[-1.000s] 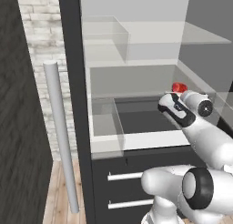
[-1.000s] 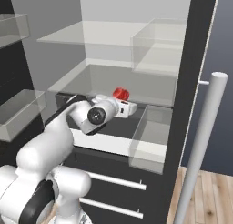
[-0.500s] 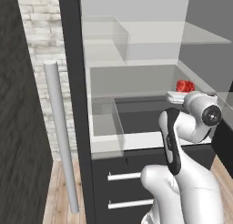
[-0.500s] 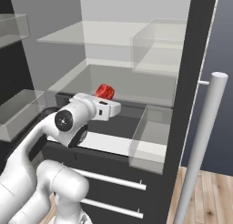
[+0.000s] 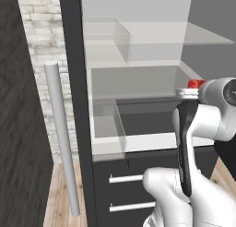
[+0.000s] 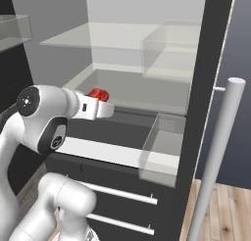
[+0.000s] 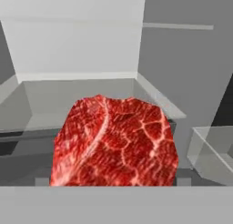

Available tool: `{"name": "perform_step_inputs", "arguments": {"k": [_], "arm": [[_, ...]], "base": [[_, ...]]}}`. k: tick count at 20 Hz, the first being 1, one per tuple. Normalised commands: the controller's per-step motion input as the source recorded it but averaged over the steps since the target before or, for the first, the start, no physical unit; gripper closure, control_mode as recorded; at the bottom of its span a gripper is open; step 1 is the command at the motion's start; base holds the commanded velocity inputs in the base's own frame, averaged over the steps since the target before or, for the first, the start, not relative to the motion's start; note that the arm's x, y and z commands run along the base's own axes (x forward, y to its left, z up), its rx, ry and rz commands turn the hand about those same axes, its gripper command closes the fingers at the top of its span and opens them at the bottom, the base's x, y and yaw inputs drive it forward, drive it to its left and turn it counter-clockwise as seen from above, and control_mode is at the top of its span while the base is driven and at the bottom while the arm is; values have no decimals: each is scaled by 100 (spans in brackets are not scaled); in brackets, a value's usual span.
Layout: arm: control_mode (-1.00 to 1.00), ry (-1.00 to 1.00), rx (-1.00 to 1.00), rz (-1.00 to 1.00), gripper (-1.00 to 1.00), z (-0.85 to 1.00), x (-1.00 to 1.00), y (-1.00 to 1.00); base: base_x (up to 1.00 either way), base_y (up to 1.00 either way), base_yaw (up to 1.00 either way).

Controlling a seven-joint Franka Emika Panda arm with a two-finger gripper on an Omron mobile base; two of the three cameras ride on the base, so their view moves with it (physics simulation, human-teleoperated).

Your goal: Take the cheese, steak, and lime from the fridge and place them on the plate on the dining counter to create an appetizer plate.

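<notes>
Red marbled chunk of steak (image 7: 113, 141) sits right at the fingers (image 6: 109, 108), at the mouth of the tall dark-grey fridge (image 6: 215, 49) with pale interior — fingers spread wide, looks like the steak spans them, though contact itself is hidden. To do this well, judge: keep the pull-out straight and level, clear the clear plastic door bin (image 6: 164, 147) — no tilting.

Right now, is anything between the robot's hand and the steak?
No. In the hand view the steak sits right in front of the camera with nothing in the way; the fingertips are hidden, so contact is unclear.
</notes>
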Motion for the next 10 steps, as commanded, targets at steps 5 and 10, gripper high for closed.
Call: {"name": "perform_step_inputs", "arguments": {"k": [5, 10], "arm": [[-100, 28, 0, 7, 100, -9, -42, 28], [-100, 21, 6, 12, 100, -40, -8, 17]], "base": [[0, 0, 0], [0, 0, 0]]}}
